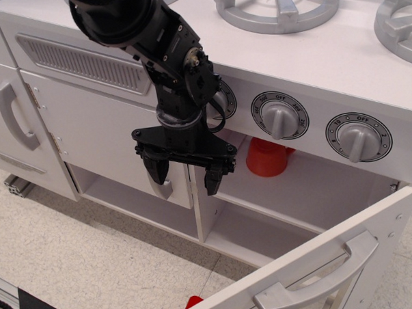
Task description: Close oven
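Observation:
The white oven (331, 190) is at the right, under the grey knobs. Its door (373, 222) hangs open, tilted out toward me, with the horizontal grey bar handle (321, 283) at the bottom right. A red cup-like object (264, 159) stands inside the oven cavity. My black gripper (185, 176) points down in front of the kitchen, left of the oven opening and up and to the left of the door handle. Its fingers (155, 172) are spread apart and hold nothing.
A plain white cabinet door (96, 139) is behind the gripper, and another with a vertical grey handle (14, 115) is at far left. Three knobs (279, 116) and grey burners (278, 7) are above. A small red piece (193, 302) lies on the floor.

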Controlling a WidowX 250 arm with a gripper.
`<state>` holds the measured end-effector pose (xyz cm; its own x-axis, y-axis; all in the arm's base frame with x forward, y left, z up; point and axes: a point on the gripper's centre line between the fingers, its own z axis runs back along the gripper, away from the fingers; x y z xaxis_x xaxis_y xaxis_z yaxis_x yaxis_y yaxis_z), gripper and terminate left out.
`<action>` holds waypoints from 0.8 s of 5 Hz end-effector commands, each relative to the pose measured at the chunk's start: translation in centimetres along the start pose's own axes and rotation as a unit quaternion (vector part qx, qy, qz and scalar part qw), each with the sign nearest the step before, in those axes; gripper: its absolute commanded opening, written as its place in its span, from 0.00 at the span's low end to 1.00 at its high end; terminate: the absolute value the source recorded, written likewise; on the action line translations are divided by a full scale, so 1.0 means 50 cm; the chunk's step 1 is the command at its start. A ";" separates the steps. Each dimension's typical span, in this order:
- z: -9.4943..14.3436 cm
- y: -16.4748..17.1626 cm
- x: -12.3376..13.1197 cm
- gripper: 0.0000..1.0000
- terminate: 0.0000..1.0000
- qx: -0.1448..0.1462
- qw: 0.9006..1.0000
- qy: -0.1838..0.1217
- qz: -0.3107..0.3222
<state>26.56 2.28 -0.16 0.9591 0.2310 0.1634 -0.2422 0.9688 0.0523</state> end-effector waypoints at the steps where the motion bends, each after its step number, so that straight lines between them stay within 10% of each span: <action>1: 0.000 0.000 0.000 1.00 0.00 0.000 1.000 0.000 0.000; 4: 0.094 -0.032 -0.043 1.00 0.00 -0.097 0.983 0.022 -0.152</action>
<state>23.35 -0.47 2.92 0.9944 -0.0746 0.0743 0.0826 0.9904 -0.1106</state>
